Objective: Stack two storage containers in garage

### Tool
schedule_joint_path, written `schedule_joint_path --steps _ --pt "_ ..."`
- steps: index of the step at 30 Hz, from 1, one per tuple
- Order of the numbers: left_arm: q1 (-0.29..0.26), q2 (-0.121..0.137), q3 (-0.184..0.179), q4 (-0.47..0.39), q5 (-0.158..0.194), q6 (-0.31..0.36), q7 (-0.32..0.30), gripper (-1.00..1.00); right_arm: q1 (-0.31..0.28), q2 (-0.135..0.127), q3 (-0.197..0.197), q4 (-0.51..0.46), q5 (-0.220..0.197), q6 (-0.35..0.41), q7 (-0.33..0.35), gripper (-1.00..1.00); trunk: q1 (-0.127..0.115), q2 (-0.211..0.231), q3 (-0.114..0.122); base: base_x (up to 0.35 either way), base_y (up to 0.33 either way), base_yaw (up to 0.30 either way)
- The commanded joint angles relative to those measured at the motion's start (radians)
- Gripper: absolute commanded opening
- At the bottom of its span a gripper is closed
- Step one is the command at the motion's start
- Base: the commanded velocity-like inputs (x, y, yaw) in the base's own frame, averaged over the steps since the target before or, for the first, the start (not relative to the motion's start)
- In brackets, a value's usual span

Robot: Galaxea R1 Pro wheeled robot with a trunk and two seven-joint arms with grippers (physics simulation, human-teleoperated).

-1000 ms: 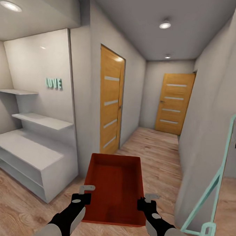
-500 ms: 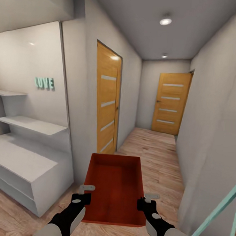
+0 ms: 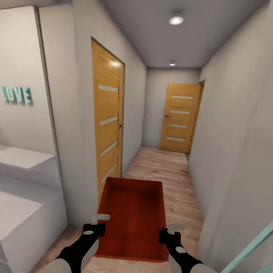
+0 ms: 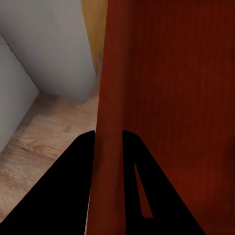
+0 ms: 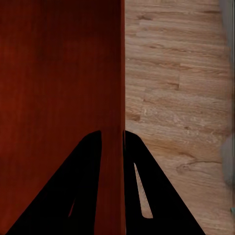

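From the head, the orange-red bin (image 3: pixel 132 217) is carried over light wood plank floor (image 3: pixel 166 170) in a grey corridor; its near corners hide behind both grippers.

Left wrist: left gripper (image 4: pixel 108 139) pinches the bin's wall.

Right wrist: right gripper (image 5: pixel 112 137) likewise clamps the opposite wall.

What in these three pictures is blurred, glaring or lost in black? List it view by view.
Head view: ceiling light blooms white, near door carries a glare spot, wide-angle bends the walls. Left wrist view: left pincer fingers are flat black, storage container wall soft. Right wrist view: right pincer equally black, wood floor sharper.
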Motion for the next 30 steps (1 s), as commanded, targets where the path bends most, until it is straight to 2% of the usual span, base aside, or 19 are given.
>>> schedule_joint_path --steps 1,12,30 --pt "-0.001 0.018 0.078 0.0 0.016 0.007 0.012 -1.0 0.0 -0.009 0.029 -0.001 0.008 -0.026 0.003 -1.0 0.001 0.0 0.0 0.317 0.166 -0.283" --pt "-0.001 0.018 0.078 0.0 0.017 0.007 0.012 -1.0 0.0 -0.011 0.029 -0.001 -0.016 -0.026 0.004 -1.0 0.001 0.0 0.0 0.317 0.165 -0.283" --pt "-0.001 0.018 0.078 0.003 0.017 0.008 0.011 -1.0 0.0 -0.011 0.029 -0.001 -0.018 -0.026 0.004 -1.0 0.001 0.0 0.0 0.317 0.161 -0.283"
